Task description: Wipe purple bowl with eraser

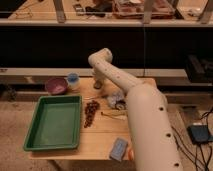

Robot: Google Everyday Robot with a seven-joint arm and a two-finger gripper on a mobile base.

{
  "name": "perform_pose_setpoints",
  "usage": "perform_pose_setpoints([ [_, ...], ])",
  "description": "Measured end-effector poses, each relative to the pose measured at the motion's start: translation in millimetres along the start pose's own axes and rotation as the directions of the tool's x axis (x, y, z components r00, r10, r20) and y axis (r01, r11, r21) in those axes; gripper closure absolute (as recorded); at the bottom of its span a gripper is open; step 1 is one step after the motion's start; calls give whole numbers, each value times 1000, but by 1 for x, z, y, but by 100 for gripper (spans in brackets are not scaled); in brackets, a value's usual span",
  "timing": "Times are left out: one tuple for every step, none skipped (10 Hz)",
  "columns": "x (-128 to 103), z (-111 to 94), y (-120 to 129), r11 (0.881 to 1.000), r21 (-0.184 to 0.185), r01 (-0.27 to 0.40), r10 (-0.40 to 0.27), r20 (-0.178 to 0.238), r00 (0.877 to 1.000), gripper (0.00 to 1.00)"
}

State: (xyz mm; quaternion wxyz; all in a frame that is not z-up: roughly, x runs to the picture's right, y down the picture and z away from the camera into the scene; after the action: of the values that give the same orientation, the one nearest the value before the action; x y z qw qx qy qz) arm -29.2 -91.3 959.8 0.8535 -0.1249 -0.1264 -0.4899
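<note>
The purple bowl (56, 85) stands at the table's back left, beside a pale blue cup (73, 80). My arm reaches from the lower right over the table, bends at the back and points down. The gripper (98, 84) hangs well above the table top behind the dark grape bunch, to the right of the cup and about a bowl's width from the purple bowl. The eraser does not show; I cannot tell whether it is in the gripper.
A green tray (36, 142) fills the table's left half. A dark grape bunch (90, 113) lies beside it, a crumpled silvery object (116, 100) further right. A blue-grey pad (119, 148) lies at the front edge. Black boxes and cables (200, 134) sit on the floor to the right.
</note>
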Motion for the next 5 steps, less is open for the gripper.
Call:
perform_pose_setpoints([
  [6, -12, -7, 1000, 21, 0, 0, -8, 1000, 100],
  [12, -28, -17, 999, 53, 3, -2, -16, 1000, 100],
  [17, -48, -32, 996, 93, 9, -6, -28, 1000, 100],
  [19, -65, -46, 991, 136, 16, -11, -37, 999, 100],
  [20, -79, -59, 984, 176, 21, -15, -40, 999, 100],
])
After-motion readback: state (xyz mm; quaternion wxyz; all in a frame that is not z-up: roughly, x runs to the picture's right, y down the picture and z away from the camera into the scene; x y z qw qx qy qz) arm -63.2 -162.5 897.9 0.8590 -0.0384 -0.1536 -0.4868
